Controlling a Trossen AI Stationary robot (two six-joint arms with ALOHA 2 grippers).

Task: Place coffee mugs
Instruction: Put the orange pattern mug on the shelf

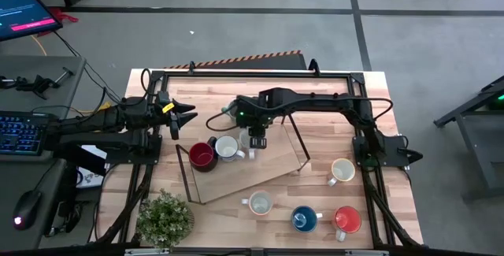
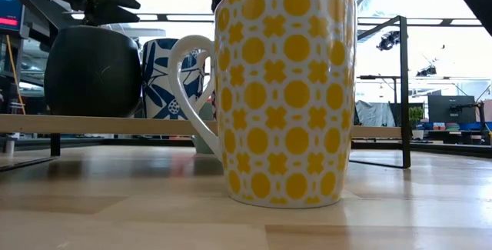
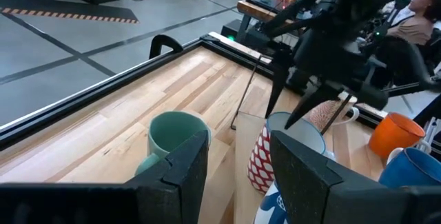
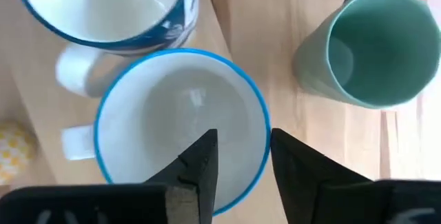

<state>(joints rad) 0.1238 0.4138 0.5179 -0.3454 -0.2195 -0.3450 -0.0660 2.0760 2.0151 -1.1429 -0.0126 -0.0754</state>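
The pale wooden plank surface (image 1: 315,130) carries a thin black wire-frame rack (image 1: 302,150). Near the rack's front stand a yellow-dotted white ceramic mug (image 1: 260,203), a blue mug (image 1: 305,219), an orange-red mug (image 1: 346,219), a cream mug (image 1: 342,170) and a potted green plant (image 1: 164,217).

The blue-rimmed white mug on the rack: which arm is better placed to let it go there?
The right: its claw straddles the blue-rimmed white mug's rim. The left claw waits at the table's edge.

Right pincer (image 4: 241,165) agape; left pincer (image 3: 238,172) likewise.
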